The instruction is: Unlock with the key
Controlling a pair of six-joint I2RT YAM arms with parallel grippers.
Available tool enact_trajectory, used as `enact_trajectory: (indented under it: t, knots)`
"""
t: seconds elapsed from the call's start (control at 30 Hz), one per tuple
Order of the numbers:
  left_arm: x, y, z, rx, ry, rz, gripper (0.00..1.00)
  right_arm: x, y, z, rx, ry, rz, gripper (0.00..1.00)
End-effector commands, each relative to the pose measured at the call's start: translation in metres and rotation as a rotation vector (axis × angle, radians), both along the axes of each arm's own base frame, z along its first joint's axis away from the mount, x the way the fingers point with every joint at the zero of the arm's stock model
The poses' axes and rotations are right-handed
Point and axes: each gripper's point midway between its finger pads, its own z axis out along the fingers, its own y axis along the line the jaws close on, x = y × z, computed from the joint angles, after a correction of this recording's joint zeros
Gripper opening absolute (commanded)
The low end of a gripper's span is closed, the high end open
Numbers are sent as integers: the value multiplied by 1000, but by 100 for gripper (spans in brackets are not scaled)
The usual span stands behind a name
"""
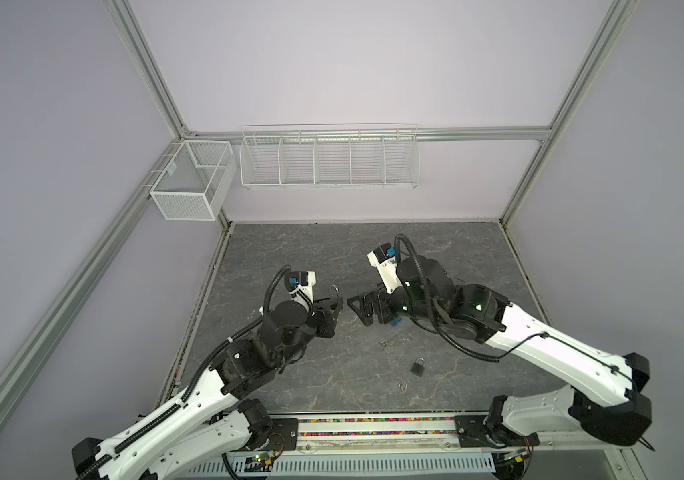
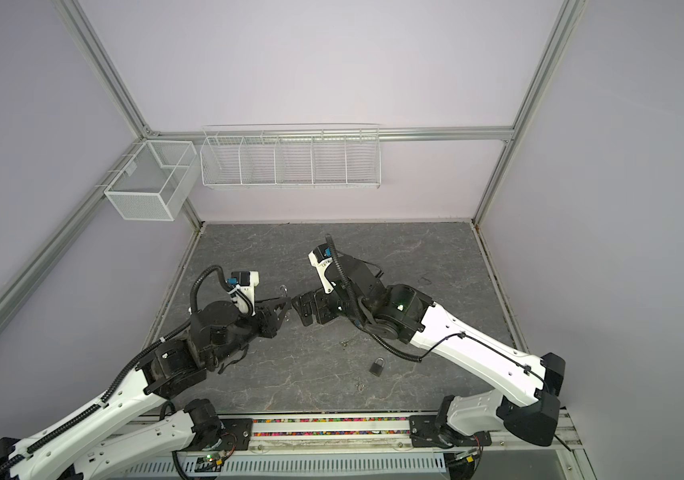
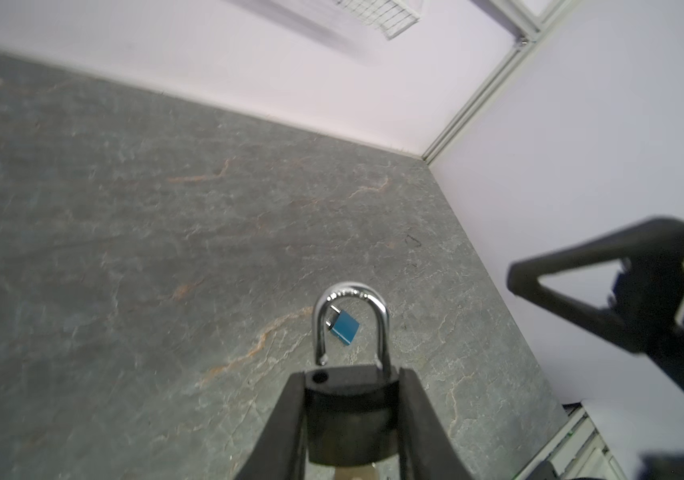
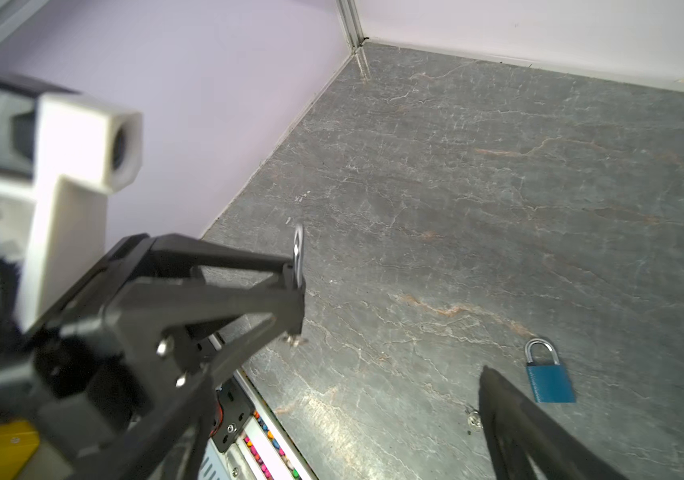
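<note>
In both top views the left jaws are clamped on the black padlock [image 1: 335, 290] [image 2: 284, 290]. They hold it above the grey worktop [image 1: 311, 245] [image 2: 415, 257], just at 9 o'clock of its middle, with the shackle toward 12 o'clock. The right jaws stand wide apart at 3 o'clock of that padlock, near it but not touching. A second dark padlock [image 1: 418, 366] [image 2: 376, 366] lies at 5 o'clock of the middle. Near it are 2 small metal bits [image 1: 384, 343] [image 2: 344, 343], too small to name. A wire rack [image 1: 329, 160] [image 2: 290, 160] hangs on the back wall at 12 o'clock, and a mesh box [image 1: 184, 199] [image 2: 138, 203] at 10 o'clock.

In the left wrist view the black padlock's body [image 3: 350, 411] is squeezed between the 2 left fingers [image 3: 286, 424]. Its shackle [image 3: 381, 324] is open: 1 leg sits in the body, the other is lifted clear of its hole. A pale metal tab, seemingly the key [image 3: 354, 471], pokes from the end opposite the shackle. A blue padlock [image 3: 344, 329] lies on the worktop beyond, seen through the shackle's loop. 1 right finger [image 3: 643, 243] shows well apart from the held padlock.

In the right wrist view the held padlock is edge-on. Its shackle [image 4: 298, 249] stands out on 1 side of the left fingertips and the key's end [image 4: 295, 340] on the opposite side. The blue padlock [image 4: 550, 384] lies flat, shackle closed, just beside 1 right finger [image 4: 510, 428].
</note>
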Motion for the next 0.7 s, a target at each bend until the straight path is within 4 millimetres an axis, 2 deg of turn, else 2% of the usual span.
enact_trajectory:
  t: [0.0, 0.17, 0.43, 0.67]
  knots:
    - [-1, -1, 18, 70, -235, -54, 0, 5, -11, -7, -135, -12, 1, 98]
    - [-5, -8, 13, 121, -368, -118, 0, 12, -8, 5, -160, -25, -16, 95]
    - [-5, -15, 4, 179, -464, -155, 0, 25, 7, 10, -250, -55, -31, 93]
    - [-6, -17, 2, 192, -483, -172, 0, 35, 17, -1, -364, -62, -30, 91]
